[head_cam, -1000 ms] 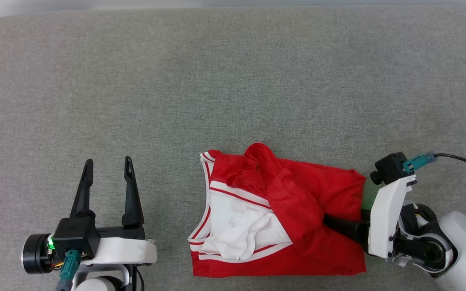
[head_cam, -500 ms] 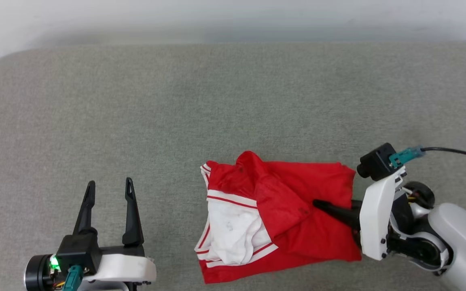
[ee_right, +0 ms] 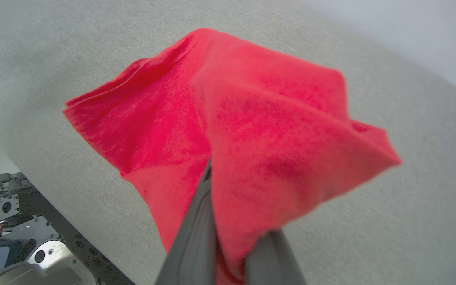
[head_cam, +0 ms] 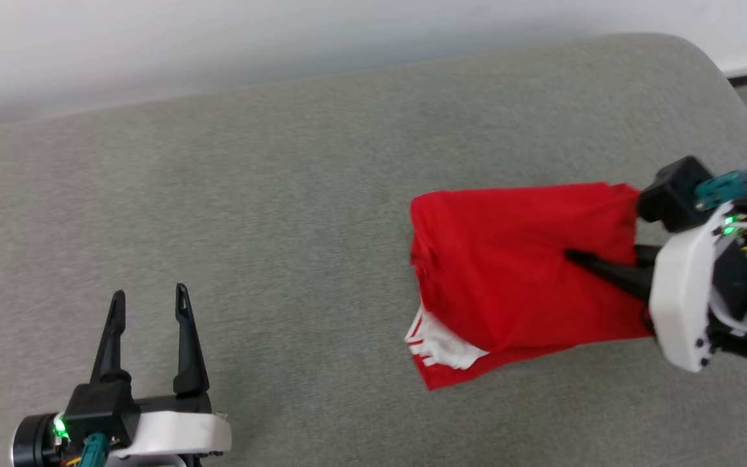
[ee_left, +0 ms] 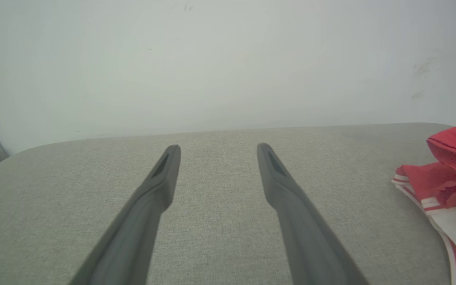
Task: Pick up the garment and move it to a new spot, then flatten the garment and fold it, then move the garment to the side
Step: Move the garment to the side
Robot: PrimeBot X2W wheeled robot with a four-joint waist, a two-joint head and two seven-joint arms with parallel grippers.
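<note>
At 7 o'clock the left gripper [head_cam: 149, 292] stands with its fingers wide apart, holding nothing. At 3 o'clock the right gripper [head_cam: 571, 255] pinches the garment [head_cam: 509, 259], which drapes over the grey cushion [head_cam: 283, 194].

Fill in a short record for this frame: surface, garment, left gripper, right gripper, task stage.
surface: grey fabric-covered pad, pale wall behind
garment: red, bunched, plain red side showing; white sleeve with striped trim peeking out at its lower left edge in the head view
left gripper: open, over bare pad, apart from the garment
right gripper: shut on the garment, cloth tenting around its fingers
task stage: a pick-and-move step; which one cannot be told
unclear: whether the garment is fully off the pad
</note>
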